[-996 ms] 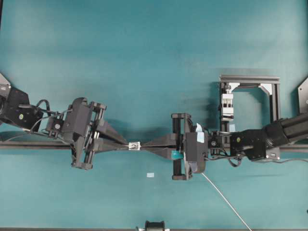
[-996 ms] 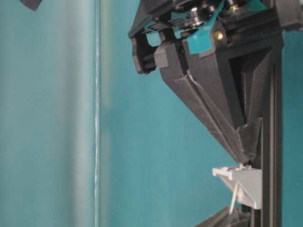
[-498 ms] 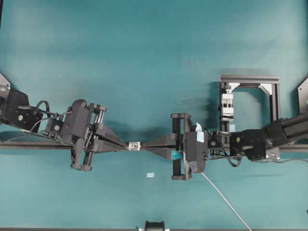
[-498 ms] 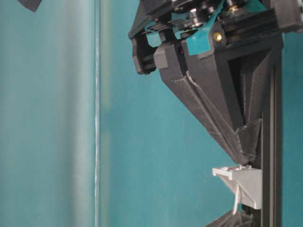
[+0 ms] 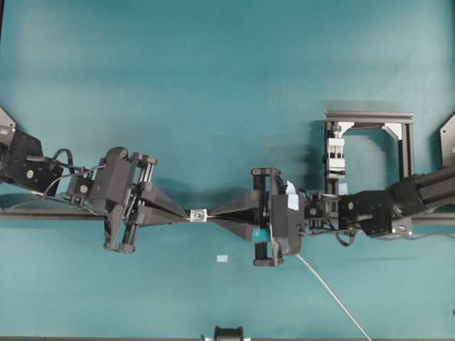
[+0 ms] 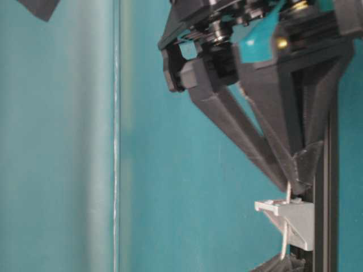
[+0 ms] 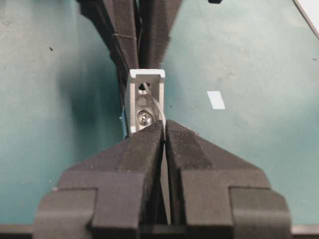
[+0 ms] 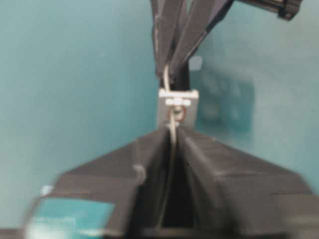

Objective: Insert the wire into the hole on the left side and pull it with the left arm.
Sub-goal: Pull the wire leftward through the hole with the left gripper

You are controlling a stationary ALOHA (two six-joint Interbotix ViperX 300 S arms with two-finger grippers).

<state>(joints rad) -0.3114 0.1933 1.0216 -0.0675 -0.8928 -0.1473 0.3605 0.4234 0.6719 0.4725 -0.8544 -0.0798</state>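
Note:
The hole (image 7: 144, 86) is the dark opening in a small white-silver bracket (image 5: 198, 214) fixed on a black rail, with a gripper on each side of it. The thin grey wire (image 7: 157, 104) comes out of the hole and curves into my left gripper (image 7: 164, 124), which is shut on it just left of the bracket (image 7: 146, 99). My right gripper (image 8: 174, 130) stands open on the other side of the bracket (image 8: 178, 107), its fingers apart with the wire (image 8: 173, 124) running loose between them. The wire's long tail (image 5: 334, 298) trails toward the table's front edge.
A black rail (image 5: 43, 213) runs left to right across the table under both arms. A black frame (image 5: 370, 117) with a tall white clamp block (image 5: 334, 156) stands at the right. A pale tape square (image 5: 222, 258) lies in front of the bracket.
My right gripper's fingers have spread apart and let go of the wire. The left gripper stays shut on the wire by the bracket, barely moved.

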